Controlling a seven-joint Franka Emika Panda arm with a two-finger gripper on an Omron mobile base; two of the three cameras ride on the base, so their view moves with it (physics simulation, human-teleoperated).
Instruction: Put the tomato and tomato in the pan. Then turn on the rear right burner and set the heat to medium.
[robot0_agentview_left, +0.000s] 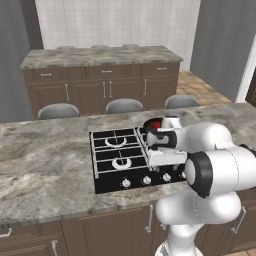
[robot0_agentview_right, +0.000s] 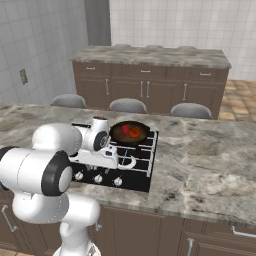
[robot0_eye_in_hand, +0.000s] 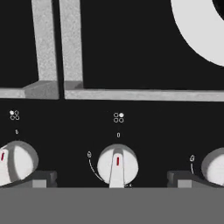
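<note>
Both small glossy red tomatoes (robot0_agentview_right: 132, 130) sit in the round dark frying pan (robot0_agentview_right: 118, 135); the wide-open, empty gripper (robot0_eye_in_hand: 111, 181) frames the white middle burner knob (robot0_eye_in_hand: 117, 165), which needs pinching and turning to medium

My white arm, folded forward and low

My white two-finger end effector (robot0_eye_in_hand: 112, 181) points downward with its small dark finger tips (robot0_eye_in_hand: 43, 178) spread wide apart and nothing between them; my elbow is bent, the forearm reaching level ahead of my base.
</note>
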